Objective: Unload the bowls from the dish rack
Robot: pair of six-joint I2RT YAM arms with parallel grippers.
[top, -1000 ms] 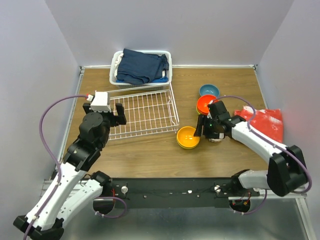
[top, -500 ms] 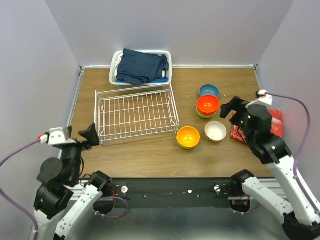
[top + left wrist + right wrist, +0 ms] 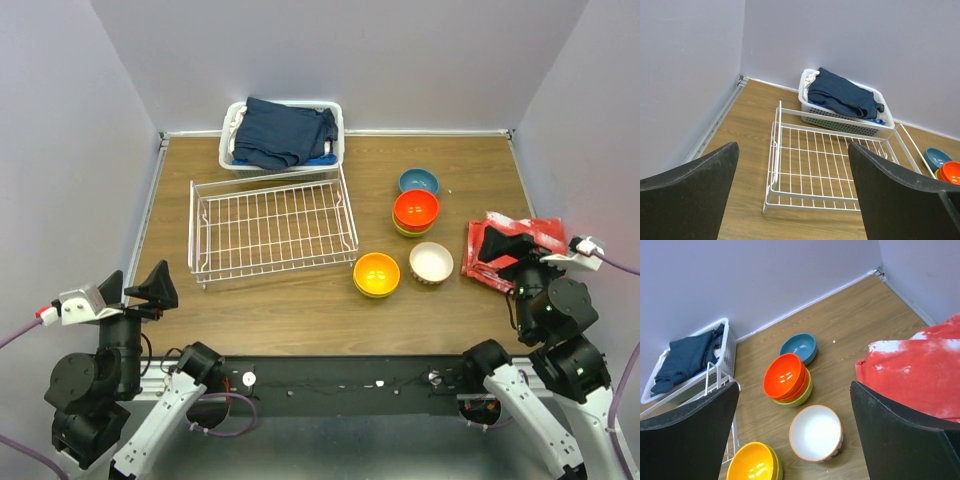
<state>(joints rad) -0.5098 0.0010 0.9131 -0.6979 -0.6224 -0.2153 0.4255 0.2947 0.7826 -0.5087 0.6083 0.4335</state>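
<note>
Left gripper (image 3: 135, 287) at lower left, jaws wide, held nothing. Right gripper (image 3: 505, 243) at right over red cloth (image 3: 545, 232), jaws wide, held nothing. Bowls (image 3: 415, 210) sat on table (image 3: 300, 300), right of dish rack (image 3: 193, 230), centre-right.

Lab booth, plain partition walls (image 3: 350, 60)

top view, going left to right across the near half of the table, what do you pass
rack → yellow bowl → white bowl → red cloth
</note>
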